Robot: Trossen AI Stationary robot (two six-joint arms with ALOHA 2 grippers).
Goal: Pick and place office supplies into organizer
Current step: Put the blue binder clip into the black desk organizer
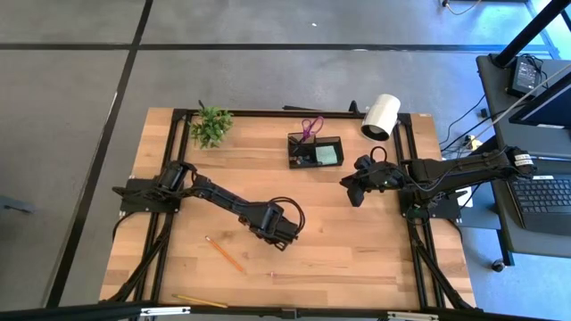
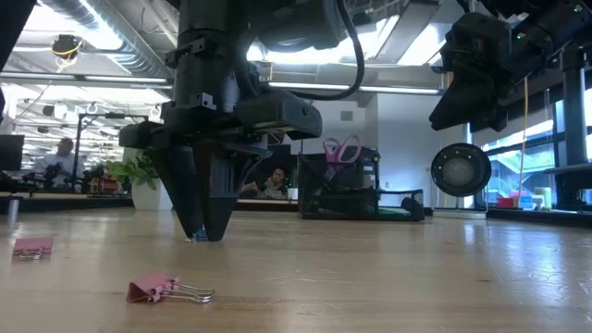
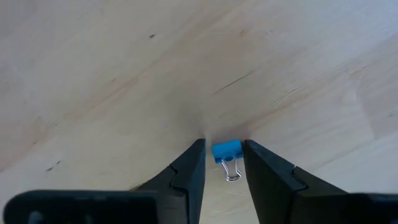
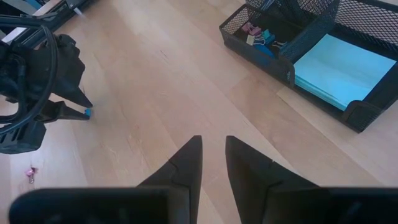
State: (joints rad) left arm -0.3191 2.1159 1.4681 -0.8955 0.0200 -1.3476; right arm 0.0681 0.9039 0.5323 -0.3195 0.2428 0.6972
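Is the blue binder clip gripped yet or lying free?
Lying free: the blue binder clip rests on the table between the left gripper's open fingers, gaps on both sides.

Open surface (image 1: 339, 236) lies between the left arm and the organizer (image 1: 314, 152). The right gripper (image 1: 355, 192) hangs just right of the organizer; pencils (image 1: 226, 255) lie near left.

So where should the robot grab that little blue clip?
Probably by the blue clip's solid blue body, coming straight down from above. It lies flat on the table with its thin wire loops sticking out one end, so they would likely slip. The left pincer already straddles the body, one finger on each side.
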